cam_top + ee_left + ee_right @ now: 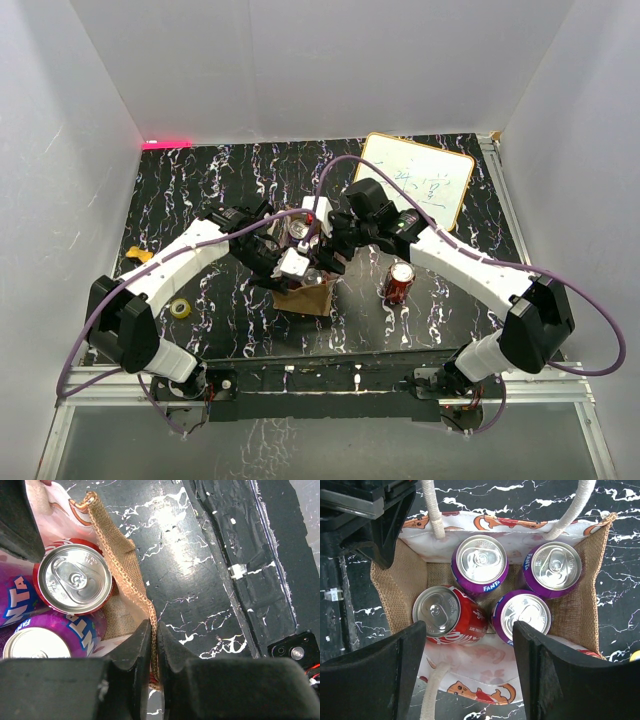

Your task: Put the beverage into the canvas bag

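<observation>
The tan canvas bag [402, 582] stands open at the table's middle and also shows in the top view [312, 298]. It holds a red cola can [447, 615] and three purple Fanta cans [480, 562]. My left gripper [154, 632] is shut on the bag's burlap side edge [122, 565], next to the red can [75, 578]. My right gripper [469, 630] is open and empty, right above the bag's mouth. Another red can [400, 282] stands upright on the table to the bag's right. Both grippers meet over the bag in the top view, left [290, 265] and right [335, 250].
A white board with an orange rim [416, 190] lies at the back right. A yellow tape roll [180, 308] lies at the front left. White walls enclose the black marbled table [220, 190]. The bag's pale loop handles [432, 510] stand up at its long sides.
</observation>
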Motion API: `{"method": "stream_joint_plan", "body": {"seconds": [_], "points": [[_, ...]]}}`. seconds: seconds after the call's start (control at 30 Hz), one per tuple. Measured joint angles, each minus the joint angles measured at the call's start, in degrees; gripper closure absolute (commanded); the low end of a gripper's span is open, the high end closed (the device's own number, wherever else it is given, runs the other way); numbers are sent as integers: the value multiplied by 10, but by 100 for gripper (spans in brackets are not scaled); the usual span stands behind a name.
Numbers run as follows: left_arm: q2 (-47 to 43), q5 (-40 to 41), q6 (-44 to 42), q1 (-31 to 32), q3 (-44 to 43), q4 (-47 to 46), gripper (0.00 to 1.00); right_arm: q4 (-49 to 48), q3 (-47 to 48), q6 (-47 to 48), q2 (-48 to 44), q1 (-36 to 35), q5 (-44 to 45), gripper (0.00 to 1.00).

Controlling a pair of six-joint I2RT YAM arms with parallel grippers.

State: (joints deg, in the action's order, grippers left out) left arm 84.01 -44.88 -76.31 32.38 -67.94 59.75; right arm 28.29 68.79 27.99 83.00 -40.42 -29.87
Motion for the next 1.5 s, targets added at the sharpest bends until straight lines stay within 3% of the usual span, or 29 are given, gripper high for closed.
{"method": "stream_joint_plan", "body": {"seconds": [0.93,1.23,1.5], "points": [[-1,-6,31,0,4,-14,90,-88,-46,-64,44,-4,79,43],[-2,-6,31,0,4,-17,90,-113,-60,-60,44,-7,160,52],[-3,-6,33,0,5,-17,90,-123,-75,-35,38,-8,204,54]]}}
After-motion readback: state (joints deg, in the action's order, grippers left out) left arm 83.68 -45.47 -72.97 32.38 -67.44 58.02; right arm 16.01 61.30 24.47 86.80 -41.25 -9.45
